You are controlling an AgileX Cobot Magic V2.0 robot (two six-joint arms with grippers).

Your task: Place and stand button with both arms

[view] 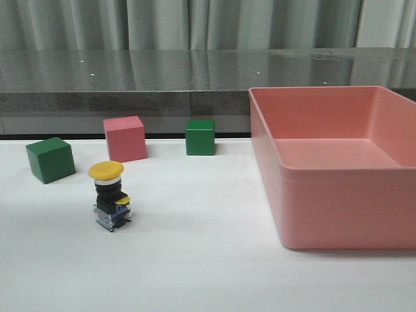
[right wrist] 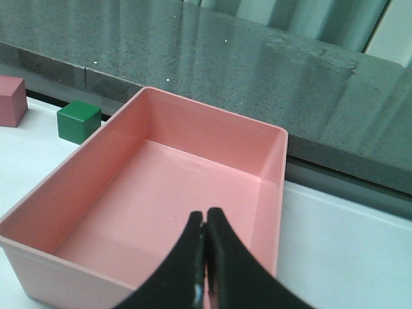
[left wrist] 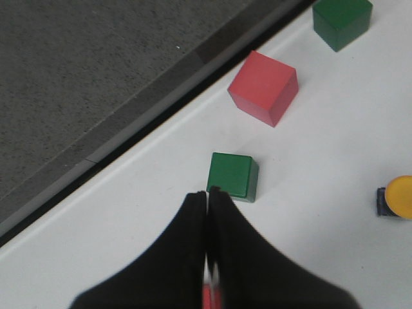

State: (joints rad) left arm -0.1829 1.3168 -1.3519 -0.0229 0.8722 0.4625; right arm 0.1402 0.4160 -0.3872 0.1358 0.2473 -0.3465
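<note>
The button (view: 110,195) stands upright on the white table at the front left, yellow cap on top, black body and blue-clear block below. Its yellow cap also shows at the edge of the left wrist view (left wrist: 398,196). Neither arm shows in the front view. My left gripper (left wrist: 207,193) is shut and empty, above the table just short of a green cube (left wrist: 232,175). My right gripper (right wrist: 205,215) is shut and empty, held above the pink bin (right wrist: 77,161).
The pink bin (view: 273,162) fills the right side of the table. A green cube (view: 49,159), a pink cube (view: 125,138) and another green cube (view: 199,136) stand in a row behind the button. A dark counter runs along the back.
</note>
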